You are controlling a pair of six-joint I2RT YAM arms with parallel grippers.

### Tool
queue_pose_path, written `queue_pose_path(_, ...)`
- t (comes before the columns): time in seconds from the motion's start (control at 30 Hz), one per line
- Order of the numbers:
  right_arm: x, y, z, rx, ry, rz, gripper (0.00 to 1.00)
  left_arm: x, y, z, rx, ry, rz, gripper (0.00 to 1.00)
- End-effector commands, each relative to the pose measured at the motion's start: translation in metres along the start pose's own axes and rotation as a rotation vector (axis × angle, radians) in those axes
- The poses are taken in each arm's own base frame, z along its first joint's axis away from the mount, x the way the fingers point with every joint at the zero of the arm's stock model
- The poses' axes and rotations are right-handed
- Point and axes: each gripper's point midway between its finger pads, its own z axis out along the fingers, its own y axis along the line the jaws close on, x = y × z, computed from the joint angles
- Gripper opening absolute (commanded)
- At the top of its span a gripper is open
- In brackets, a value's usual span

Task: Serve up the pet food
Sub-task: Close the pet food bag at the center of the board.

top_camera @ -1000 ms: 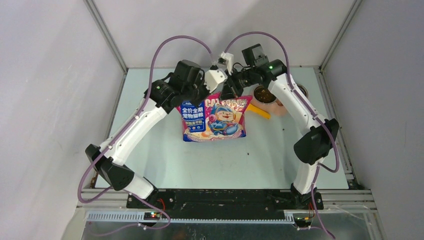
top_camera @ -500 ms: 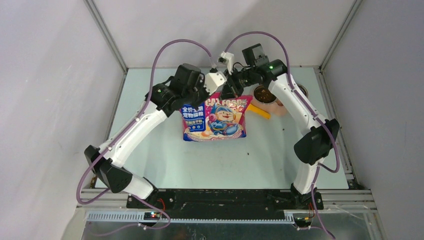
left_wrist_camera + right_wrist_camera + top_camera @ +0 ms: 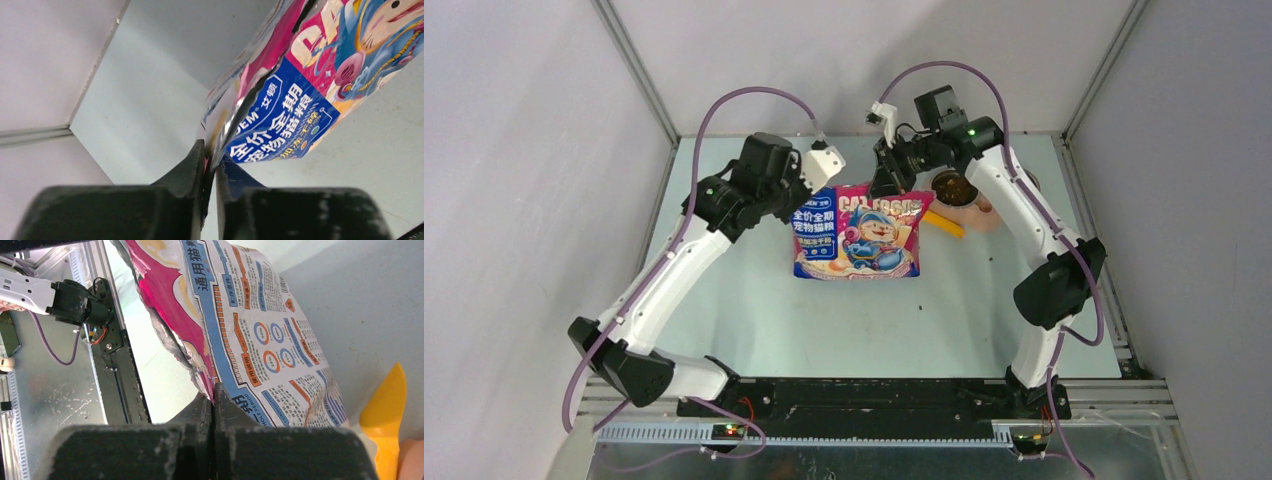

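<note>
The bag [image 3: 856, 235] stands on the desk [image 3: 824, 320] between the two arms, printed front towards the bases. Its torn top edge runs side to side, from one end effector across past the other. The left end effector [image 3: 210, 170] is nipped narrow on the top left corner, with the foil edge caught between its fingers. The right end effector [image 3: 214, 395] is pressed flat together near the middle of the top edge.

The pet food [image 3: 951, 187] that can be seen is a dark heap in the pink bowl [image 3: 965, 204]. The bowl sits to the right of the bag, just beside the right wrist and well apart from the left arm. Any kibble inside the bag is hidden. The yellow scoop [image 3: 944, 222] lies on the desk between the bag's right side and the bowl.

The bowl lies off the right end of the bag's mouth, so the right arm is the nearer one. A pour would probably have to tip the mouth towards that side, while a pull to part the mouth would run across the edge.
</note>
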Motion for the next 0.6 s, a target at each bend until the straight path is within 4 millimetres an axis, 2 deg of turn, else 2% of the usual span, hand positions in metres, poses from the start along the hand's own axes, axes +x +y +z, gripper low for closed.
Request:
queue_pose_path(0.0,-0.076,0.064,-0.079,-0.031,-0.256,-0.237,0.0,0.028,0.024,-0.014,-0.101,0.076,0.023,0.04)
queue_pose_path(0.13,-0.076,0.062,-0.079,-0.026,-0.249,-0.247,0.0,0.033,0.033,-0.02,-0.132,0.068,0.006,0.0)
queue_pose_path(0.3,-0.072,0.059,-0.078,-0.029,-0.236,-0.291,0.0,0.023,0.044,-0.04,-0.146,0.001,-0.019,0.0)
queue_pose_path(0.33,-0.072,0.059,-0.077,-0.036,-0.234,-0.317,0.0,0.025,0.041,-0.042,-0.124,0.007,-0.017,0.01)
queue_pose_path(0.37,-0.071,0.059,-0.076,-0.043,-0.234,-0.333,0.01,0.025,0.034,-0.043,-0.086,-0.009,-0.017,0.13)
queue_pose_path(0.4,-0.07,0.061,-0.074,-0.065,-0.235,-0.367,0.13,0.028,0.032,-0.042,-0.07,-0.015,-0.026,0.21)
queue_pose_path(0.43,-0.07,0.061,-0.071,-0.08,-0.24,-0.385,0.2,0.034,0.021,-0.038,-0.027,-0.023,-0.027,0.31)
queue_pose_path(0.47,-0.071,0.062,-0.069,-0.086,-0.245,-0.407,0.31,0.035,0.02,-0.041,-0.028,-0.042,-0.027,0.34)
queue_pose_path(0.5,-0.072,0.062,-0.066,-0.095,-0.254,-0.425,0.36,0.046,0.009,-0.033,0.01,-0.03,-0.022,0.38)
queue_pose_path(0.53,-0.073,0.065,-0.062,-0.103,-0.258,-0.442,0.43,0.046,0.013,-0.037,-0.008,-0.055,-0.028,0.39)
queue_pose_path(0.57,-0.075,0.064,-0.059,-0.101,-0.266,-0.461,0.47,0.052,0.006,-0.033,0.025,-0.061,-0.034,0.41)
